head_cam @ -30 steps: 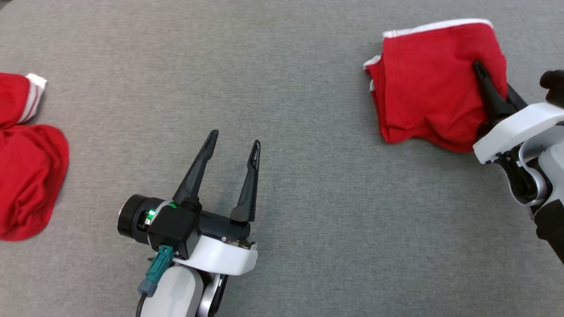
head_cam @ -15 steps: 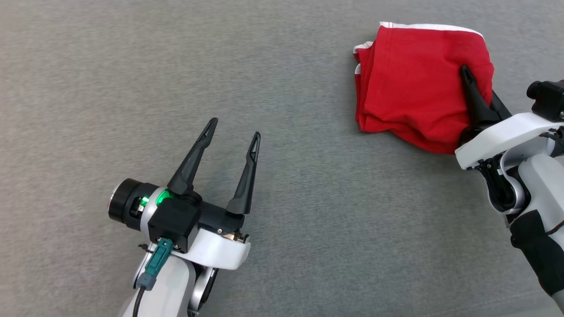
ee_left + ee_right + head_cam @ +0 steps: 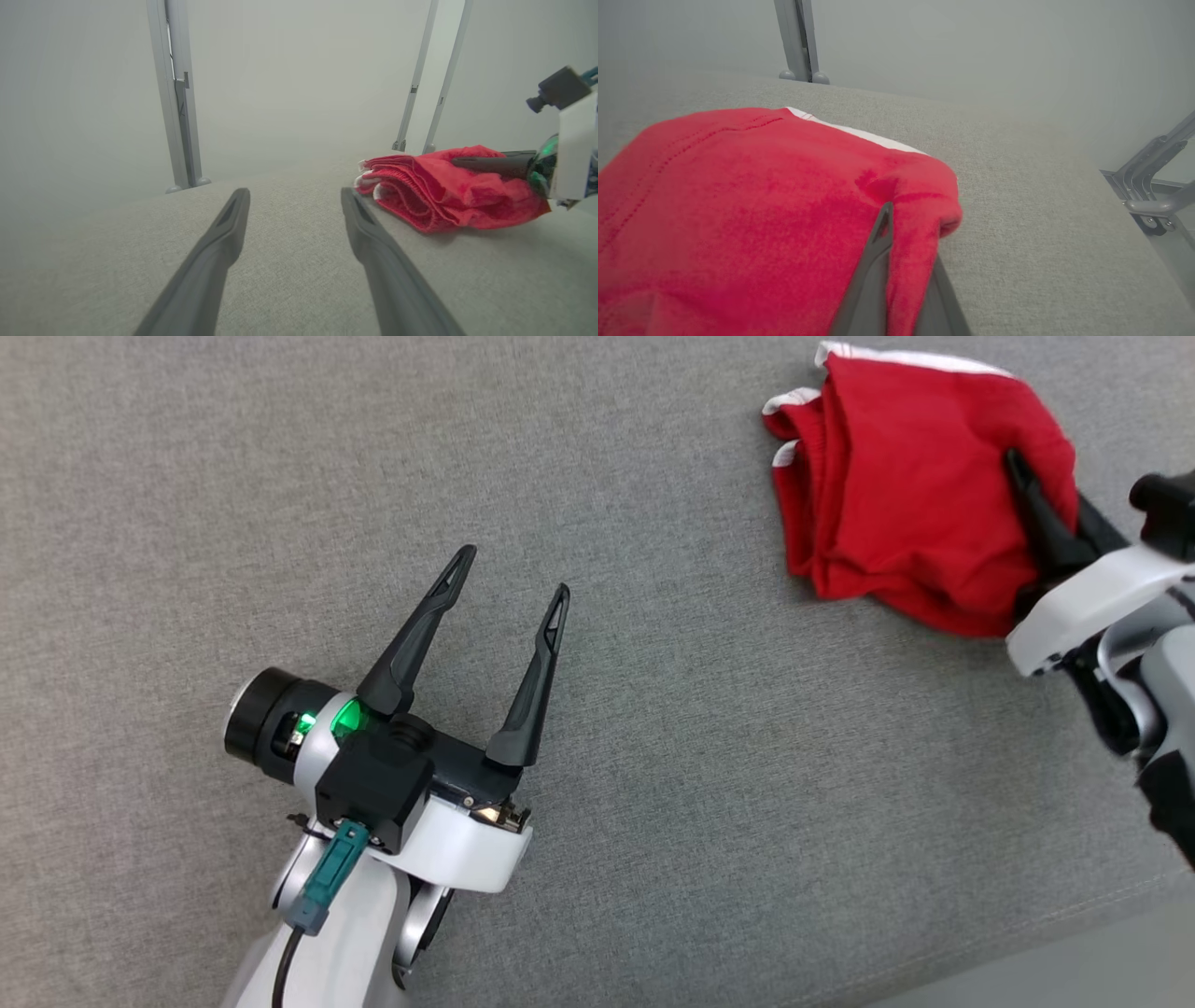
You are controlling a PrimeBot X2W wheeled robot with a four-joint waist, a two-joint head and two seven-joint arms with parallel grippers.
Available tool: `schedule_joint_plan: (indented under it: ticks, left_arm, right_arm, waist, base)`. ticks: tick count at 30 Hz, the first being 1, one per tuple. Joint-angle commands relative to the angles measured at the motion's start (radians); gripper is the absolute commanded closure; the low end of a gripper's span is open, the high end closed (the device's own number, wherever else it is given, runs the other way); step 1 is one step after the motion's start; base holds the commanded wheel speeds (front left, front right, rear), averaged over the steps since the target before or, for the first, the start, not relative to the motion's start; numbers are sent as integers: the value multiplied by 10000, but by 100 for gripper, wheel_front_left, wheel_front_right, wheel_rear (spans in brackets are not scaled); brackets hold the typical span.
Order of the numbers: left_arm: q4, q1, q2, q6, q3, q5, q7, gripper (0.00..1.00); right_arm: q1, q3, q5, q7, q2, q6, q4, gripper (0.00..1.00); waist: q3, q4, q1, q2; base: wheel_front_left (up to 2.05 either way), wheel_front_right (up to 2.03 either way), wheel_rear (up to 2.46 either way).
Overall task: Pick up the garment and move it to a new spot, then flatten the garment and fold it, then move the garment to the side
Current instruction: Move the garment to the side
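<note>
The head camera has swung since a second ago, so the whole scene sits differently in frame, while the right tool keeps the same pinch on the folded red cotton garment with white trim. Its two dark fingers are closed narrow on the bundle's near right corner, one finger lying on top of the cloth and the other under it. In the right wrist view the red fabric wraps over and between those fingers. The garment rests on the grey fabric-covered counter, at the far right of the head view, well apart from the left tool. That tool hovers low over the counter with its fingers spread wide and nothing between them, and only bare grey cloth separates it from the bundle. A stitched seam marks the counter's near right edge. Behind the counter stand two grey metal uprights against a pale wall, and a grey angled bracket sits off the right side. The bundle is nearly square, so its long axis is hard to tell. Its white trim band lies along the far edge, and the stacked fold edges face the robot's left.
</note>
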Motion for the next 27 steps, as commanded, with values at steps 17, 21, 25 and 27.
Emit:
schedule_joint_plan:
  ticks: [17,21,25,27]
  left_arm:
    - [-520,-817,248,-353,-368,261,-37,0]
    - [-571,-822,264,-326,-392,299,-37,0]
    - [-532,-890,301,-313,-453,339,-37,0]
    - [-490,-916,302,-337,-505,346,-37,0]
  right_arm:
    - [-1672,-608,-1569,-61,-2156,-1,348,100]
    - [-1789,-837,-1805,-61,-2401,-1,320,100]
    - [-1964,-1045,-2060,-63,-2605,-1,297,100]
    - [-2031,-1064,-2144,-63,-2669,-1,351,100]
  waist:
    - [1341,836,0,-1]
    - [1415,864,0,-1]
    - [1470,853,0,-1]
    - [1459,853,0,-1]
  base:
    - [0,0,0]
    - [0,0,0]
    - [0,0,0]
    - [0,0,0]
